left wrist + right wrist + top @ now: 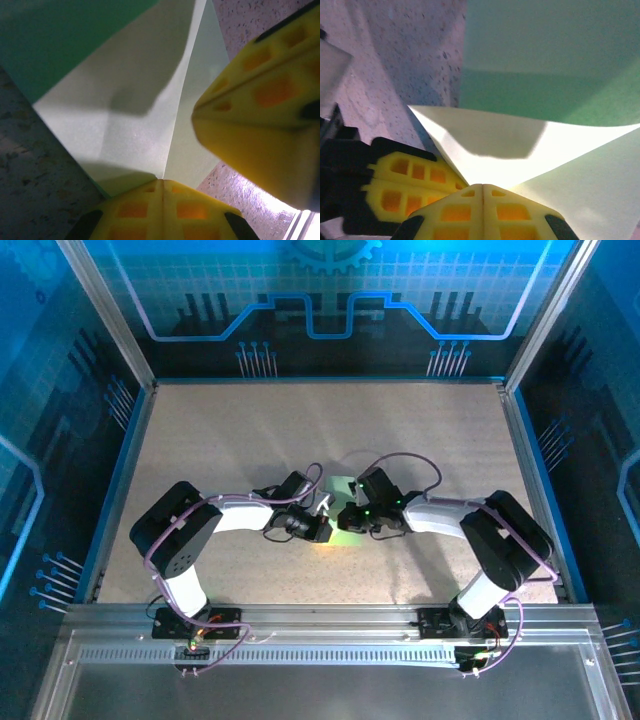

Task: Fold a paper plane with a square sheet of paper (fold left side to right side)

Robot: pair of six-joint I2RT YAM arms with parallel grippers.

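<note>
Left pincer, fingers pressed together, has its tips on a corner of the sheet of paper. Right pincer, likewise closed, touches the sheet's lifted flap just beside it. The partly folded sheet lies at the middle of the desk.

Left arm and right arm bend inward, jaws closed (tips adjacent).

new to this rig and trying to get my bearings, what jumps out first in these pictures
The two arms meet nose to nose at the middle of the table, over a pale green sheet of paper. In the wrist views the yellow-fingered left gripper and right gripper are both shut. Each appears to pinch a raised, creased flap of the sheet, close beside the other.
</note>
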